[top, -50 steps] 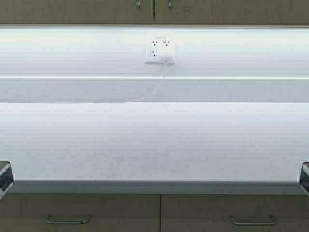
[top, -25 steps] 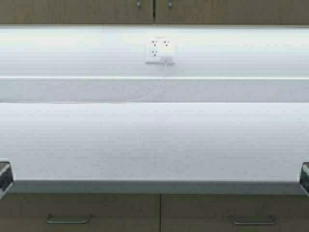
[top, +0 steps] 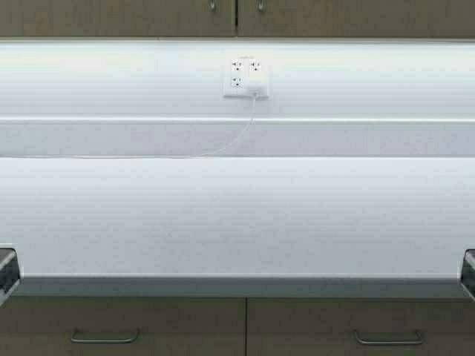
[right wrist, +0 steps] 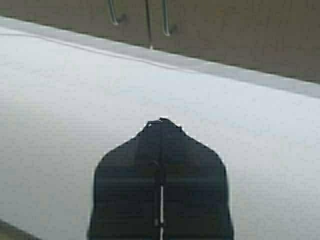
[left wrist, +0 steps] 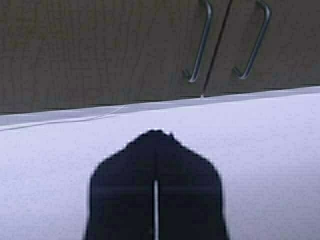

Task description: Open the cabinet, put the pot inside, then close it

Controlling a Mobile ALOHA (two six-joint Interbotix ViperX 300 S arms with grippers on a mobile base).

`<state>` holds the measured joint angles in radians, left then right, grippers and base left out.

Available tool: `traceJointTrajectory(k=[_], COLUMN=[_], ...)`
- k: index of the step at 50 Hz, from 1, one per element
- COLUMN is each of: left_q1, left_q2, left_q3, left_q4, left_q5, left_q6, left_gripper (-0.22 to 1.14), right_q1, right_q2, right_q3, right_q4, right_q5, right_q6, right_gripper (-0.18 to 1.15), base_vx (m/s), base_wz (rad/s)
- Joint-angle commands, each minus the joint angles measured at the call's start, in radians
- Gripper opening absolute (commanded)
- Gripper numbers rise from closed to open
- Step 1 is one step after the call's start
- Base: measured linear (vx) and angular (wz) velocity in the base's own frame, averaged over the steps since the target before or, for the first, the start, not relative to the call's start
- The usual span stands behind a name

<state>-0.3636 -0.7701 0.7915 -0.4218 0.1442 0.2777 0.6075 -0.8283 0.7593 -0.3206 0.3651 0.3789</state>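
The cabinet (top: 148,18) hangs on the wall above the white counter (top: 237,215), both doors closed, with only its lower edge and handle tips at the top of the high view. Its two curved handles show in the left wrist view (left wrist: 202,42) and the right wrist view (right wrist: 114,12). The pot is out of view. My left gripper (left wrist: 156,134) is shut and empty, high above the counter's front left edge (top: 6,273). My right gripper (right wrist: 161,121) is shut and empty at the front right edge (top: 469,273).
A white wall outlet (top: 246,78) with a plug and a thin white cable (top: 223,144) sits on the backsplash. Below the counter are drawer fronts with bar handles (top: 104,337).
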Motion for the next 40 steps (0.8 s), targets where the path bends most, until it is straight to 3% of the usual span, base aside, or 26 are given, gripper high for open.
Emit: traceJointTrajectory(k=[1,40], left_q1=[-0.002,-0.002], left_q2=[-0.003,-0.021], left_q3=[-0.008,0.017], left_q4=[0.002,0.002], left_q5=[-0.008,-0.009], left_q6=[0.0,0.0], left_gripper=[0.04,0.04], right_q1=[0.002,0.002], right_q2=[0.0,0.0], right_q3=[-0.012,-0.006], right_q4=[0.003,0.003], right_q5=[-0.006,-0.005], right_q6=[0.003,0.002], right_gripper=[0.07,0.07], base_vx=[0.0,0.0], base_wz=[0.0,0.0])
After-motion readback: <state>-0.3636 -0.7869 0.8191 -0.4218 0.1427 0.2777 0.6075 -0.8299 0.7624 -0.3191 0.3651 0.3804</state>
